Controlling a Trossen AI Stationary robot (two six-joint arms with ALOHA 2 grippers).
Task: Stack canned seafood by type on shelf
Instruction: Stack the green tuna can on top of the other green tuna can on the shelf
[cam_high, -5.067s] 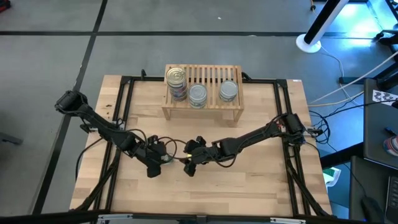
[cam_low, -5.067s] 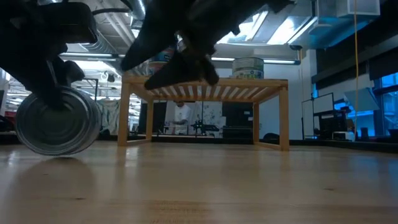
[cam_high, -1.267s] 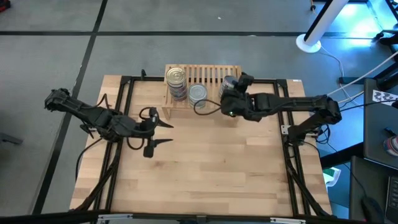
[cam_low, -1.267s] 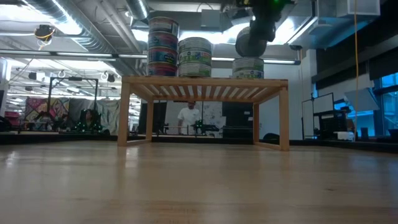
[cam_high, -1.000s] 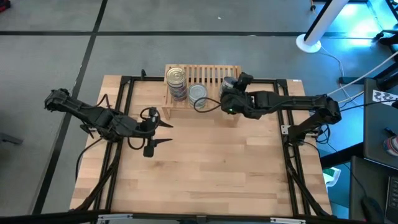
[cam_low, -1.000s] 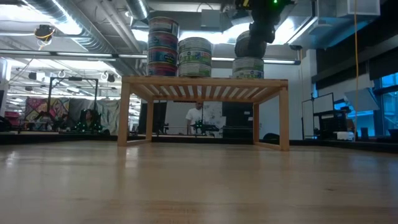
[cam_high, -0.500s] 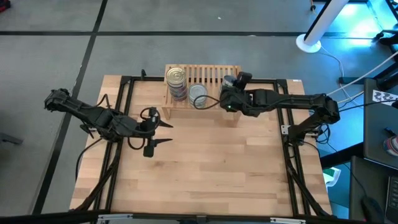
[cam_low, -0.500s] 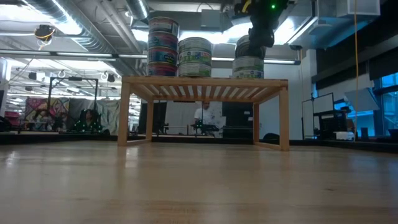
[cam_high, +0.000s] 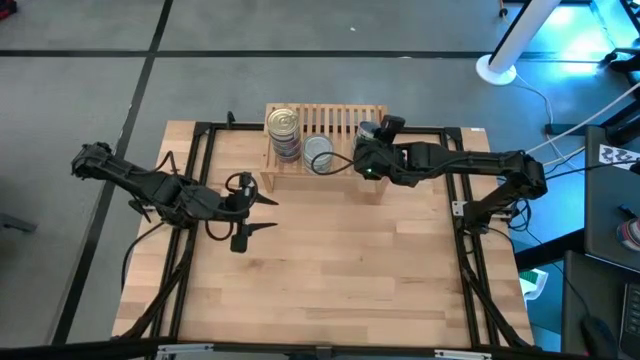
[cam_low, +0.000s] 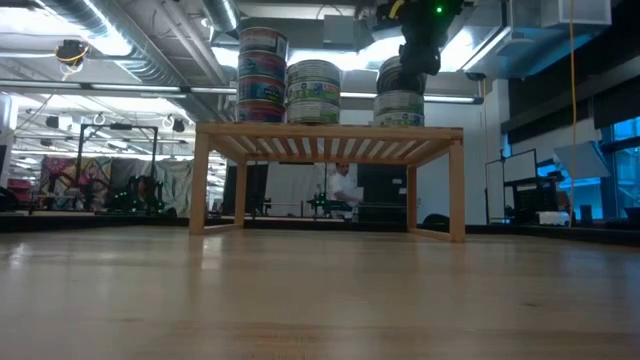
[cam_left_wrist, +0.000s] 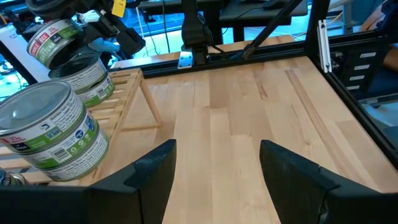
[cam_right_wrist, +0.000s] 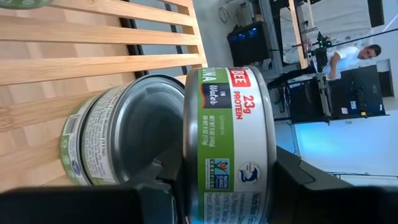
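The right wrist view shows the right gripper (cam_right_wrist: 211, 186) grasping a green-labelled tin (cam_right_wrist: 227, 146), tilted against another tin (cam_right_wrist: 118, 134) on the shelf (cam_high: 325, 145). Overhead, the left gripper (cam_high: 262, 213) waits released over the table (cam_high: 340, 270). Since a second ago, the held tin has sunk closer.

Table (cam_high: 330, 270) was light wood with only the shelf (cam_high: 342, 121) sitting on it at 12 o'clock; three tin stacks (cam_low: 313, 91) stood along the shelf's slats.
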